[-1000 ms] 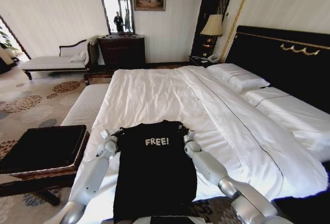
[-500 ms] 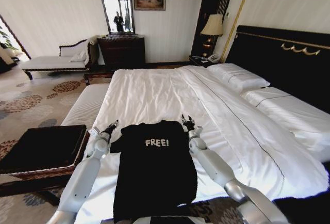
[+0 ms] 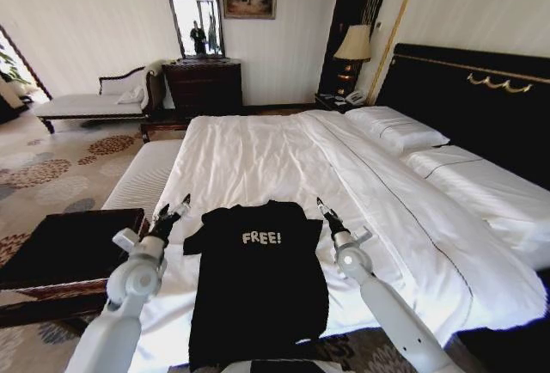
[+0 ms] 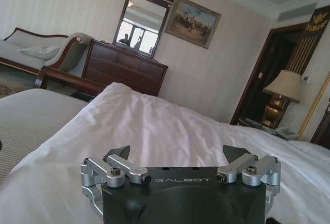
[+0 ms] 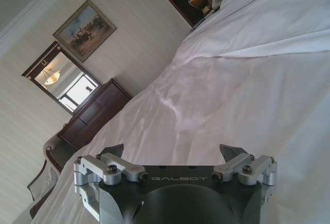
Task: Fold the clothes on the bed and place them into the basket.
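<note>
The clothes are one black T-shirt [image 3: 258,287] with white "FREE!" lettering, lying flat at the near edge of the bed [image 3: 249,154]; its hem hangs over the bed's edge. My left gripper [image 3: 174,207] hovers open just off the shirt's left shoulder, apart from the cloth. Off the right shoulder, my right gripper [image 3: 325,209] is also open and holds nothing. The basket [image 3: 51,289], wicker with a black lining, stands on a dark wooden rack left of the bed. Both wrist views show open fingers over white sheet: left gripper [image 4: 178,154], right gripper [image 5: 171,152].
A pale upholstered bench [image 3: 142,175] lies along the bed's left side, beyond the basket. Pillows [image 3: 395,128] and a folded duvet fill the right half of the bed below the black headboard [image 3: 481,98]. A dark dresser [image 3: 204,85] and a chaise stand at the far wall.
Both grippers have let go of the shirt's shoulders, opened, lifted and drawn outward to either side. The shirt stays where it lay.
</note>
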### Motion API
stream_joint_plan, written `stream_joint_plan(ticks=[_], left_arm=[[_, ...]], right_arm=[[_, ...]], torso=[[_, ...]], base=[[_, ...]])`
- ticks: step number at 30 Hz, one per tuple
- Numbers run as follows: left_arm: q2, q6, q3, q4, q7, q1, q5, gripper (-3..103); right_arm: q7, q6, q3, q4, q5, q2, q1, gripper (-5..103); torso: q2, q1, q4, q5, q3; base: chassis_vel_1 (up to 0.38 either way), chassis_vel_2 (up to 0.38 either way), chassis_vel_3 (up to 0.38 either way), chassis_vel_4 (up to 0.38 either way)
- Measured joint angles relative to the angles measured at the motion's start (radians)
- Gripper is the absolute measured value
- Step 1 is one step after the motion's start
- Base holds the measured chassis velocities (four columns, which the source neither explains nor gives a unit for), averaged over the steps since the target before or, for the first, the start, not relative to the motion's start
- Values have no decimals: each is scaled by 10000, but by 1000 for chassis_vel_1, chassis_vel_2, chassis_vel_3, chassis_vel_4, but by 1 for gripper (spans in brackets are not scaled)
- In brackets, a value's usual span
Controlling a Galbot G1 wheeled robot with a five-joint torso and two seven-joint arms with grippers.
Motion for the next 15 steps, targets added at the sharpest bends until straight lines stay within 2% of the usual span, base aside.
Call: stream_joint_plan(ticks=[1, 3, 6, 11, 15], left_arm=[[0, 0, 0, 0, 0, 0, 0, 100], [-463, -522, 202, 65, 333, 528, 936, 100], [-958, -1069, 270, 107, 526, 981, 1460, 100], [-1098, -1255, 80, -12, 563, 1191, 1297, 100], [-667, -1171, -206, -177, 556, 1171, 780, 100]], right_arm=[[0, 0, 0, 0, 0, 0, 0, 100], [-90, -2, 38, -65, -83, 181, -256, 100], [-31, -39, 15, -117, -32, 380, -358, 100], [357, -207, -58, -284, 89, 485, -322, 100], [386, -316, -103, -1064, 78, 400, 12, 100]], torso=[[0, 0, 0, 0, 0], [-1, 1, -6, -1, 2], [-3, 3, -2, -1, 2], [-2, 2, -4, 0, 1], [-3, 3, -3, 0, 2]], base=[[0, 0, 0, 0], [0, 0, 0, 0], [0, 0, 0, 0], [0, 0, 0, 0], [0, 0, 0, 0]])
